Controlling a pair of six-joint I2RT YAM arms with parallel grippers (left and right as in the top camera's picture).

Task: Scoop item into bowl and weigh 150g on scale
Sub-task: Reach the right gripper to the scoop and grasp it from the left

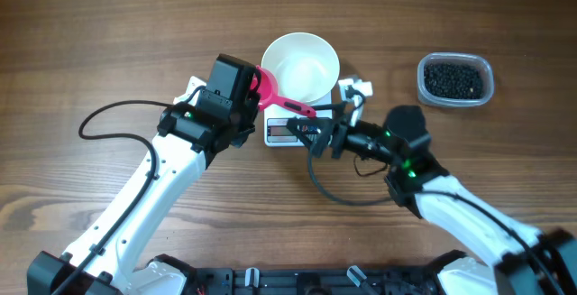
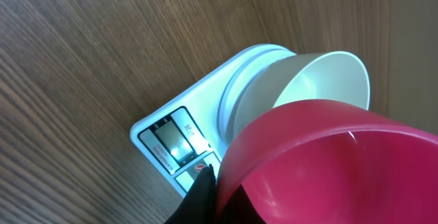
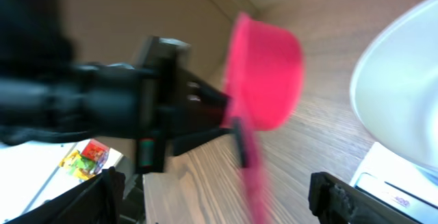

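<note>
A white bowl (image 1: 300,63) (image 2: 321,80) (image 3: 404,80) stands on the white scale (image 1: 281,133) (image 2: 179,142) (image 3: 383,183). My left gripper (image 1: 255,96) (image 2: 217,183) is shut on the rim of an empty pink scoop (image 1: 268,87) (image 2: 328,162) (image 3: 263,73), held beside the bowl above the scale. The scoop's handle (image 1: 302,108) (image 3: 250,176) points toward my right gripper (image 1: 311,133) (image 3: 219,195), which is open with the handle between its fingers (image 3: 342,196). The item, small black beads (image 1: 453,78), fills a clear tub at the far right.
The clear plastic tub (image 1: 485,92) sits well right of the scale. A small white part of my right gripper is just right of the bowl. A black cable (image 1: 108,115) loops on the wooden table left of the left arm.
</note>
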